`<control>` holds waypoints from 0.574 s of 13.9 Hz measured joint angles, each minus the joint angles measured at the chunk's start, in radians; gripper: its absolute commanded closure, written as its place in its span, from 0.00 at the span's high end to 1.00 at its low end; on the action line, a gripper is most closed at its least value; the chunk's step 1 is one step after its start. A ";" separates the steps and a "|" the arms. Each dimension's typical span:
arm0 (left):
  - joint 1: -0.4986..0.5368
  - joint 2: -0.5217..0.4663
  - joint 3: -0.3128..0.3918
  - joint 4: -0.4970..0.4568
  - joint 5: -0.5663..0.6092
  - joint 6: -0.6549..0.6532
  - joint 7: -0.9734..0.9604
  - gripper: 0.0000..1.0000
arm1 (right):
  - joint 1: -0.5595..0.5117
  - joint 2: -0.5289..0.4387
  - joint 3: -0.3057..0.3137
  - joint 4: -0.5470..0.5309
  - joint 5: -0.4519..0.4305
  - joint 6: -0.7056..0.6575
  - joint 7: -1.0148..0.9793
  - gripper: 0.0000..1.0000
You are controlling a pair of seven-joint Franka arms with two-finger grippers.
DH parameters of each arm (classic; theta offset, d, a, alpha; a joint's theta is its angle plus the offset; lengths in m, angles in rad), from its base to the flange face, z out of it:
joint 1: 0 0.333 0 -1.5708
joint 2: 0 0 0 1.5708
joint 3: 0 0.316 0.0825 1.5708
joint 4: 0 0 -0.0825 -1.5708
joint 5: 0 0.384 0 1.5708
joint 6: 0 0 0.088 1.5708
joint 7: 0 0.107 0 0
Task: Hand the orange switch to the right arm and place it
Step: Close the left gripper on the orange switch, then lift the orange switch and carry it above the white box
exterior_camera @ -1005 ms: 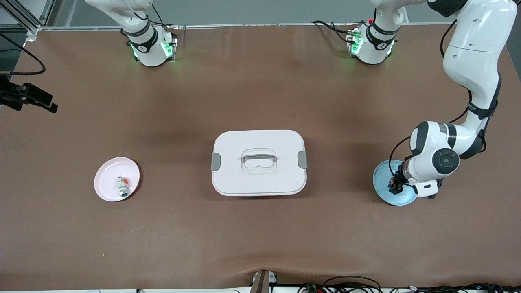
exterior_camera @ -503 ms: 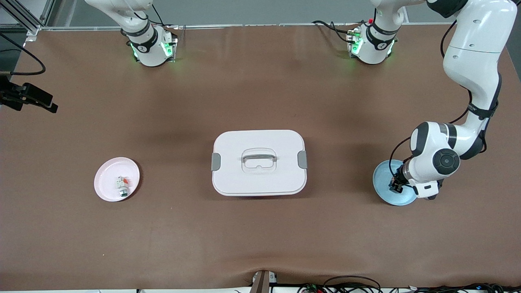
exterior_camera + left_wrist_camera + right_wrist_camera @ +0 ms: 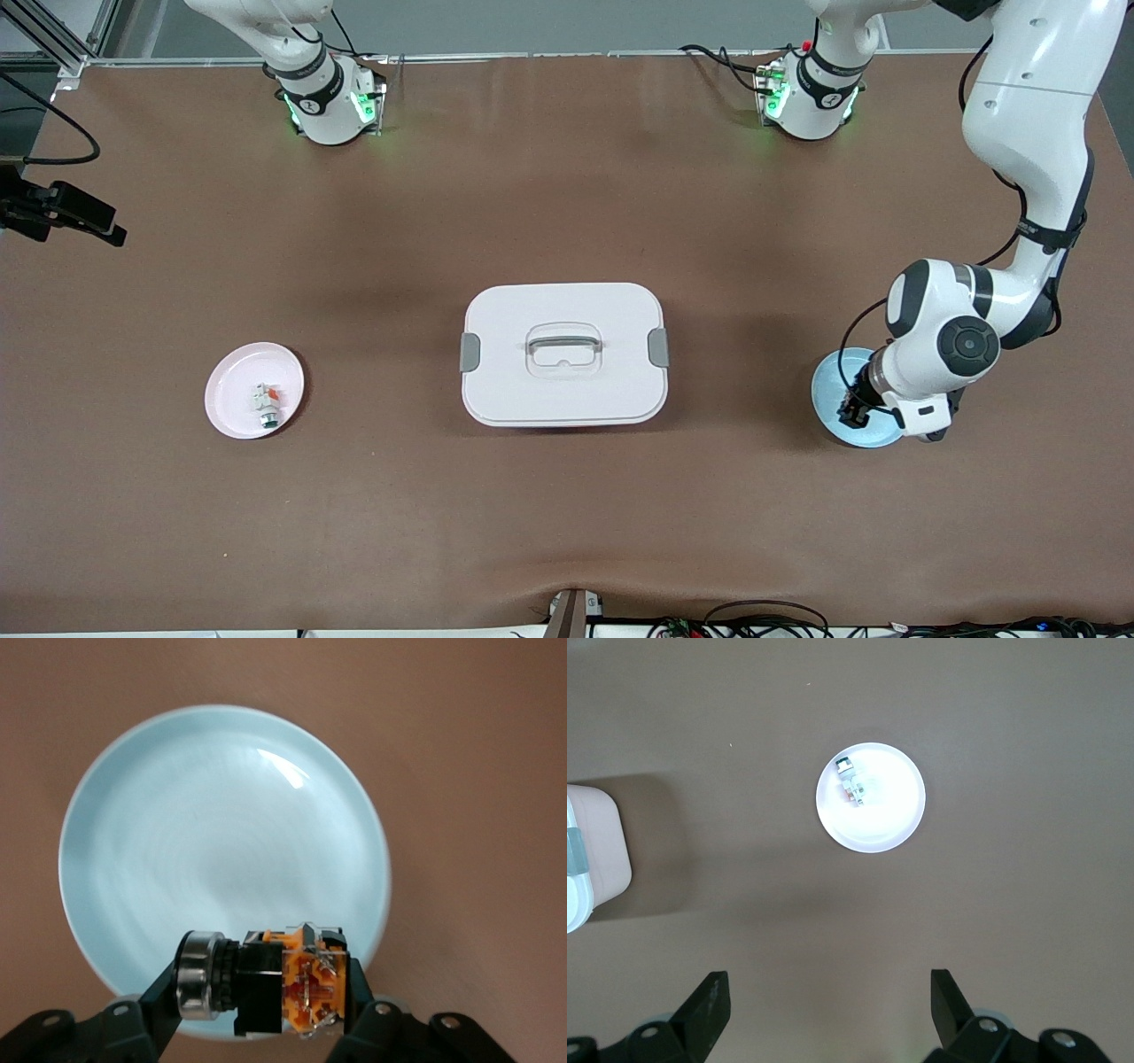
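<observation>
The orange switch [image 3: 306, 988], a small black block with an orange end and a silver ring, is held sideways in my left gripper [image 3: 264, 990], whose fingers are shut on it. It hangs just above the pale blue plate [image 3: 221, 842]. In the front view the left gripper [image 3: 855, 410] is low over that blue plate [image 3: 831, 390] at the left arm's end of the table. My right gripper [image 3: 828, 992] is open and empty, high over the table near the pink plate [image 3: 881, 819]. The front view shows the right arm's base and gripper.
A white lidded box [image 3: 563, 353] with a handle sits mid-table; its corner [image 3: 589, 859] shows in the right wrist view. The pink plate [image 3: 235, 390] at the right arm's end holds a small white-and-green part [image 3: 266, 406]. My black right gripper [image 3: 62, 213] sticks in at that table edge.
My left gripper has shut on the orange switch and risen slightly over the blue plate. The right gripper has stayed open.
</observation>
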 measured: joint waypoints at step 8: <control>-0.011 -0.038 -0.260 0.172 -0.144 -0.093 -0.214 0.10 | 0.000 0.000 0.000 -0.004 0.002 -0.015 0.003 1.00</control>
